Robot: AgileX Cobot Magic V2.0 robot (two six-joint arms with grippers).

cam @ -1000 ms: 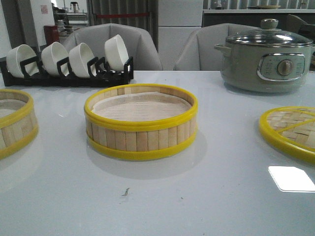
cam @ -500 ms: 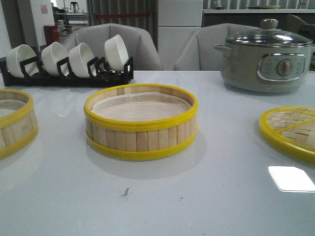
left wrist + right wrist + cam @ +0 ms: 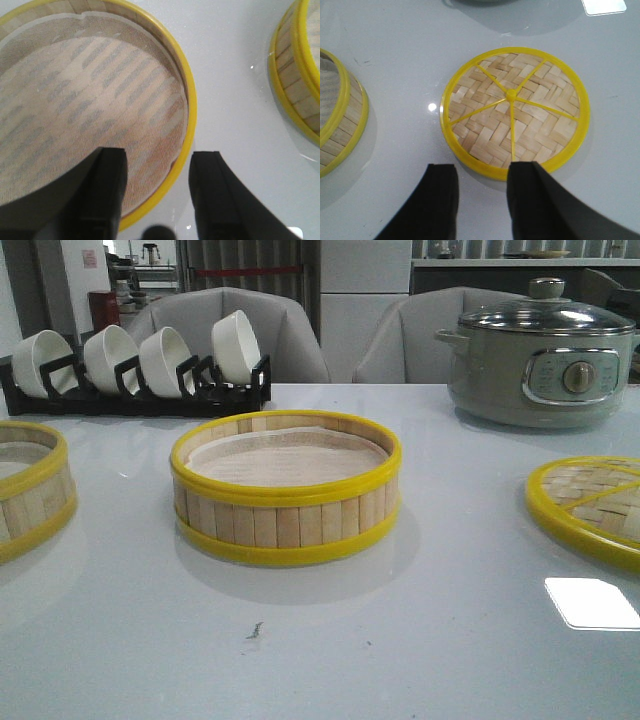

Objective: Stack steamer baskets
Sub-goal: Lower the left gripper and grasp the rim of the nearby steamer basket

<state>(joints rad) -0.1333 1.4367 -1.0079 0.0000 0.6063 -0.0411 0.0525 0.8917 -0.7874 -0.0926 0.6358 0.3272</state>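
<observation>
Nothing stacked yet: one basket [image 3: 286,488] sits mid-counter, the other basket [image 3: 30,485] well apart at the left edge. Left gripper [image 3: 156,192], jaws spread, nears that left basket's rim; right gripper [image 3: 481,197], jaws spread, hovers by the woven lid [image 3: 515,111]. Bamboo slats, glossy yellow rims, pale liners.

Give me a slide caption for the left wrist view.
Open left gripper approaching the rim of a lined steamer basket.
</observation>
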